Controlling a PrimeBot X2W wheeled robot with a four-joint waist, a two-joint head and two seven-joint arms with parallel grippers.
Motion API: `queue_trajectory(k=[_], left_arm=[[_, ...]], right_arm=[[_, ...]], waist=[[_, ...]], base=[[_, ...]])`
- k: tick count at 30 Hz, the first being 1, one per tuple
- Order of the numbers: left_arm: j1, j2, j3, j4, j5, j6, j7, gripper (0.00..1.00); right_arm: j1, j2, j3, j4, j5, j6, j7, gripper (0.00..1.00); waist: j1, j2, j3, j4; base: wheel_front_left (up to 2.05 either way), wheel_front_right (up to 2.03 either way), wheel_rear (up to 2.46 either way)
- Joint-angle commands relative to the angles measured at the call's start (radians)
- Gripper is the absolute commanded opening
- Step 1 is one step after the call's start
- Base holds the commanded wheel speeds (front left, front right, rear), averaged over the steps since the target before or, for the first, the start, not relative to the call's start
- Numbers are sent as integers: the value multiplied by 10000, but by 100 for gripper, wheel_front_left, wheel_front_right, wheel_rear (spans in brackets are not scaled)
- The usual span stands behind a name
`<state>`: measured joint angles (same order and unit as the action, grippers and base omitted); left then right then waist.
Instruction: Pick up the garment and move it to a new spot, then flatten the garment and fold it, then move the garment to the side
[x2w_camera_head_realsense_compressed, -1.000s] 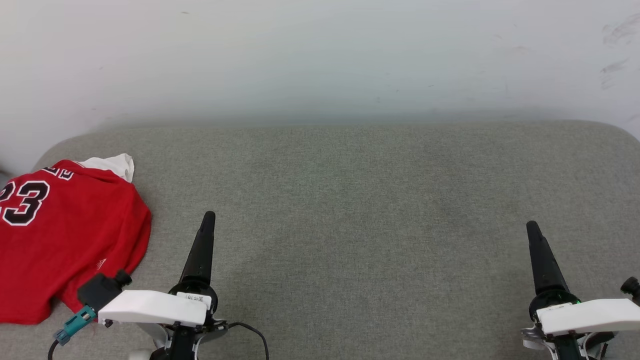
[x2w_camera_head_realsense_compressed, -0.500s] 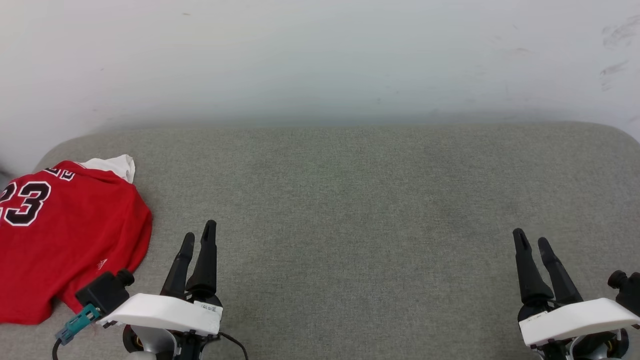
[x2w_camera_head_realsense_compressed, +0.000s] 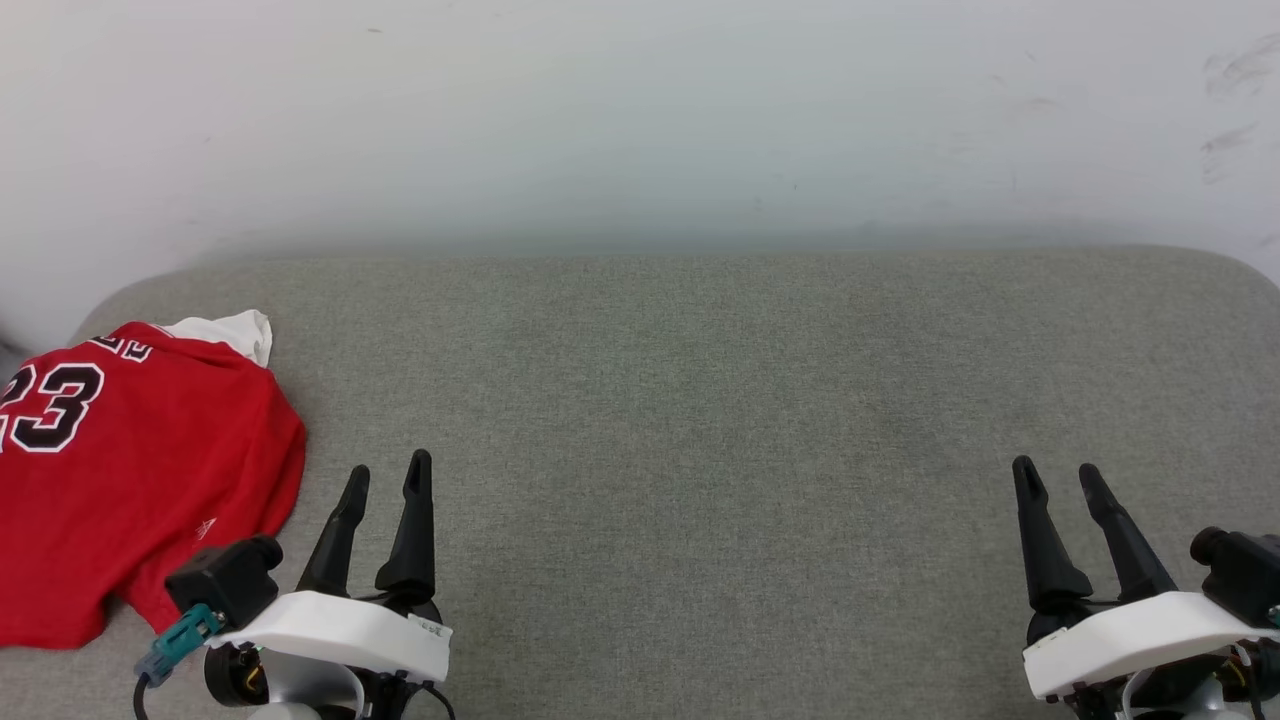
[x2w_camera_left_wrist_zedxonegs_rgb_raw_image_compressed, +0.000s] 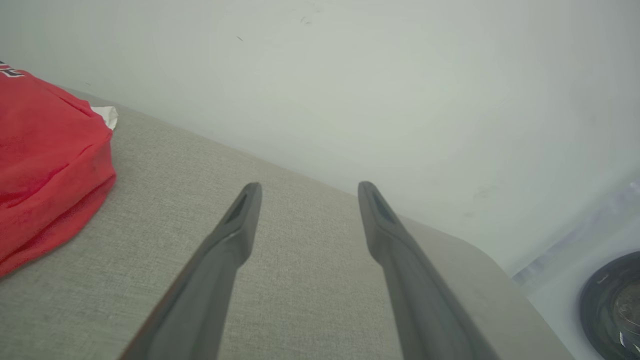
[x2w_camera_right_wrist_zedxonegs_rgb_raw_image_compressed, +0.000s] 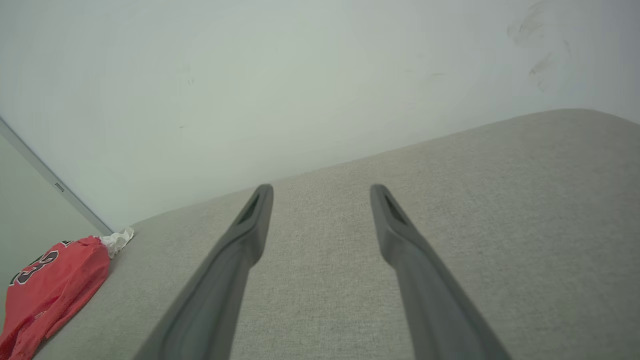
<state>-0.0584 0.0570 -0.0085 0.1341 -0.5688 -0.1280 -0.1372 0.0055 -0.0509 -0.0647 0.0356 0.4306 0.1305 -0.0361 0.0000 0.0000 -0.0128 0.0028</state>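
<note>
- We saw the garment (x2w_camera_head_realsense_compressed: 130, 470) lying rumpled at the far left end of the grey fabric surface (x2w_camera_head_realsense_compressed: 700, 400), with its left part cut off by the edge of the head view.
- Its red body faced up. A black, white-edged "23" (x2w_camera_head_realsense_compressed: 50, 405) showed near its upper left, and a white sleeve (x2w_camera_head_realsense_compressed: 225, 330) poked out at its far corner, toward the wall (x2w_camera_head_realsense_compressed: 640, 120).
- The left gripper (x2w_camera_head_realsense_compressed: 389, 463) sat at the lower left of the head view, just to the right of the garment's near hem and apart from the cloth.
- Its two dark fingers stood spread with bare grey fabric between them, and it grasped nothing.
- The left wrist view agreed: the left gripper (x2w_camera_left_wrist_zedxonegs_rgb_raw_image_compressed: 308, 186) was parted above the surface, and the garment (x2w_camera_left_wrist_zedxonegs_rgb_raw_image_compressed: 45, 165) lay off to the left of the fingers, apart from them.
- The right gripper (x2w_camera_head_realsense_compressed: 1055, 466) sat at the lower right of the head view, well apart from the garment, with the bare middle of the surface between them.
- Its fingers were likewise spread and empty. In the right wrist view, the right gripper (x2w_camera_right_wrist_zedxonegs_rgb_raw_image_compressed: 321, 187) pointed toward the wall, and the garment (x2w_camera_right_wrist_zedxonegs_rgb_raw_image_compressed: 55, 285) was a small red heap at the lower left.
- A dark round thing (x2w_camera_left_wrist_zedxonegs_rgb_raw_image_compressed: 612, 310) showed at the lower right of the left wrist view, beyond the surface's rounded edge. It was too blurred for us to tell what it was.
- Faint dark scuffs (x2w_camera_head_realsense_compressed: 1235, 70) marked the wall at the upper right.
</note>
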Motion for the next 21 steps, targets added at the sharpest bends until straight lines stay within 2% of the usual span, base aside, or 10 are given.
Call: queue_trajectory(k=[1, 21], left_arm=[[-41, 62, 10, -78, 308, -29, -114, 100], [-41, 24, -80, 187, 2484, -25, -600, 100]], right_arm=[[-10, 5, 11, -161, -339, 3, -81, 100], [193, 6, -89, -505, -2475, 2, -30, 100]], waist=[[0, 0, -2, 5], [0, 0, -60, 42]], base=[[0, 0, 0], [0, 0, 0]])
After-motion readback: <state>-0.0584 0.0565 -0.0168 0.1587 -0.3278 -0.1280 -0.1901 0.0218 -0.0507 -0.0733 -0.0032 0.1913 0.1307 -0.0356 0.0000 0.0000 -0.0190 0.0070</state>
